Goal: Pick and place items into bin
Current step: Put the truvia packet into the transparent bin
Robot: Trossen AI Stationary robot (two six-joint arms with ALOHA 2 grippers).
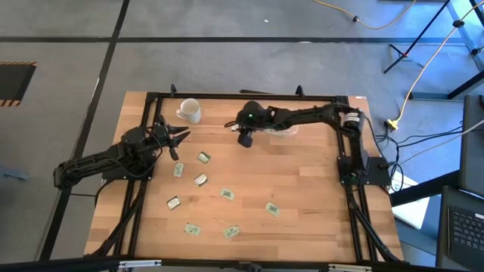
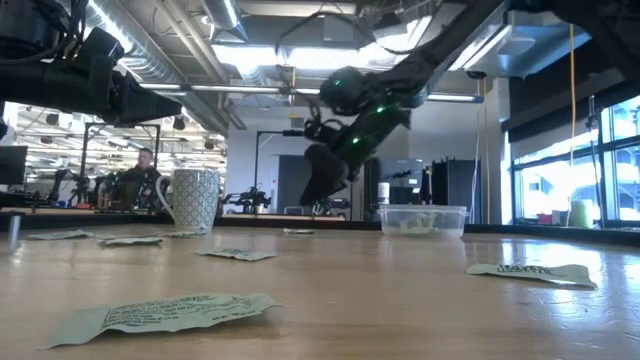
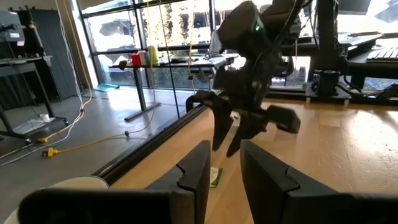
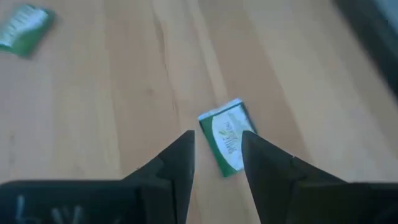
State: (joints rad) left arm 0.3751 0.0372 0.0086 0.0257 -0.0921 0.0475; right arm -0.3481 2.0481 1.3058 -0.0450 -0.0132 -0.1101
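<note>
The right gripper is held above the table at upper centre of the high view, fingers parted and empty, directly over 1 packet seen between its fingertips in the right wrist view. The bin sits just right of it, near the far edge. The left gripper hangs at left beside the white mug, fingers parted, nothing gripped. 8 loose packets are scattered across the lower centre.
</note>
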